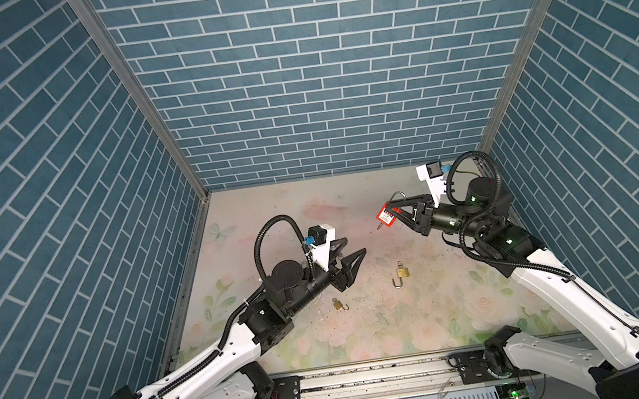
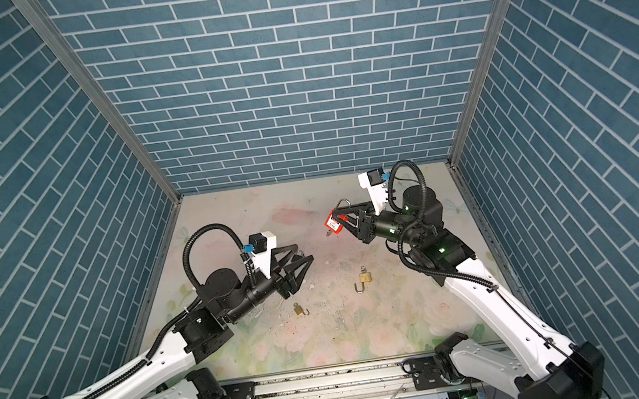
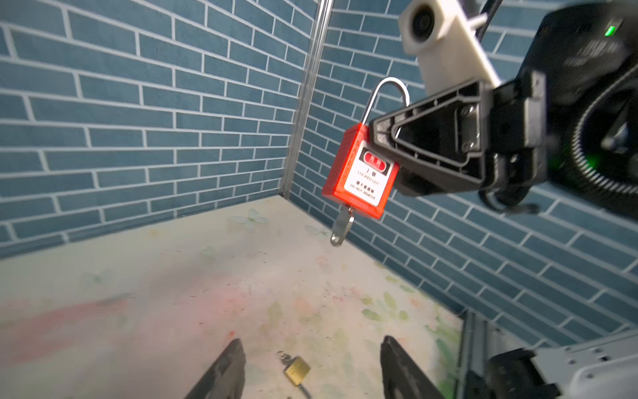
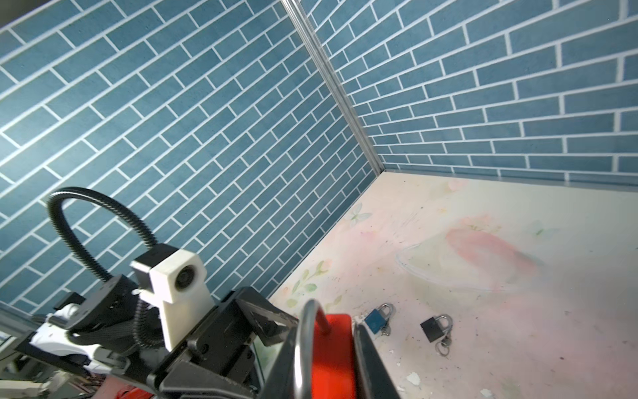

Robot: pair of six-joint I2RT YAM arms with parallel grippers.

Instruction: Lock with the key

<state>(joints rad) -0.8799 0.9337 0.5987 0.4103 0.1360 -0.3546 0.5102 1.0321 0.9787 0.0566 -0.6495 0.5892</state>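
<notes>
Red padlock (image 1: 386,214), just one, held aloft in the right gripper (image 1: 398,210), one key (image 3: 341,226) in its base. Left gripper (image 1: 355,245) gapes empty. On the table (image 1: 286,339) lie two brass padlocks (image 1: 402,272) (image 1: 338,304), one blue padlock (image 4: 376,319) and one black padlock (image 4: 431,330).

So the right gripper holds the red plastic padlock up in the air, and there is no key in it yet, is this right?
Not fully. The right gripper does hold the red plastic padlock up in the air, but a silver metal key is already in it, sticking out of its bottom. The left wrist view shows this.
</notes>
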